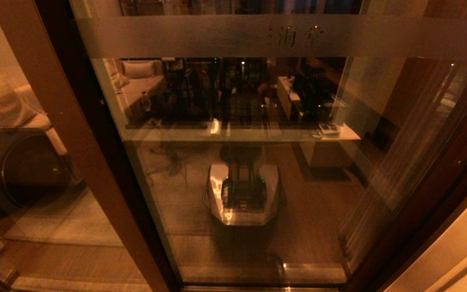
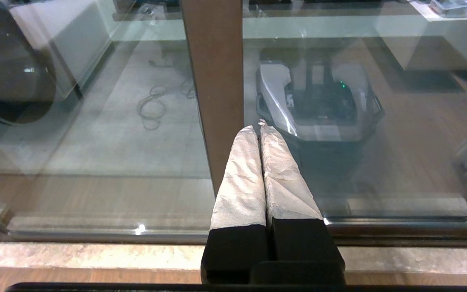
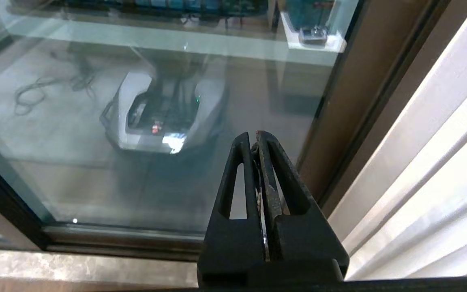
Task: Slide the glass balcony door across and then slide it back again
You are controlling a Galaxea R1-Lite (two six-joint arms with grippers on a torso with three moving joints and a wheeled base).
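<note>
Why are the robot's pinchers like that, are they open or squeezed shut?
Both are shut. The left gripper has its grey padded fingers pressed flat together, and the right gripper has its black fingertips touching. Neither holds anything or touches the glass balcony door.

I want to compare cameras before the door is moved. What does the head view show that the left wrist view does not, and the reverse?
Only the head view shows the frosted band across the glass balcony door. Only the left wrist view shows the left gripper, its fingers shut together and holding nothing, and the stone sill below the door. Both show the brown door stile and the robot's base reflected in the glass.
</note>
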